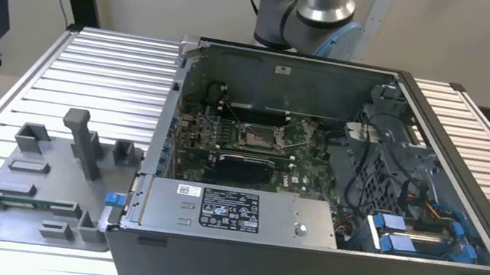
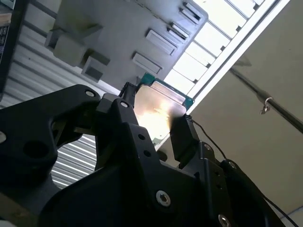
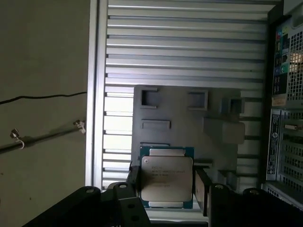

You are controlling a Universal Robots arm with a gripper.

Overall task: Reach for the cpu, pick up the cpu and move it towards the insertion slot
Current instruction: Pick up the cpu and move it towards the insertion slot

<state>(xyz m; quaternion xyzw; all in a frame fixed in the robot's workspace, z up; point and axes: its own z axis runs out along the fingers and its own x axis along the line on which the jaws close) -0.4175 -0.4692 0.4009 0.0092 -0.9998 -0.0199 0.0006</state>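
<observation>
While the insertion slot (image 1: 258, 137) sits untouched on the green board inside the open computer case (image 1: 465, 239) in the exterior view, the grey fixture plate (image 1: 41, 179) lies on the ribbed surface (image 1: 99, 63) just beside the case, toward the exterior view's left. In the first wrist view the end effector (image 3: 165, 191) is clenched on the cpu (image 3: 166, 177), with 2 black fingers (image 3: 202, 189) flanking its edges and its pale face toward the camera, apart from the plate beyond it. In the second wrist view the cpu (image 2: 158, 111) glints between those fingers, clear of the plate. Picking looks done. The step in hand is the carry toward the slot, which calls for a level chip and a path over the case wall.
</observation>
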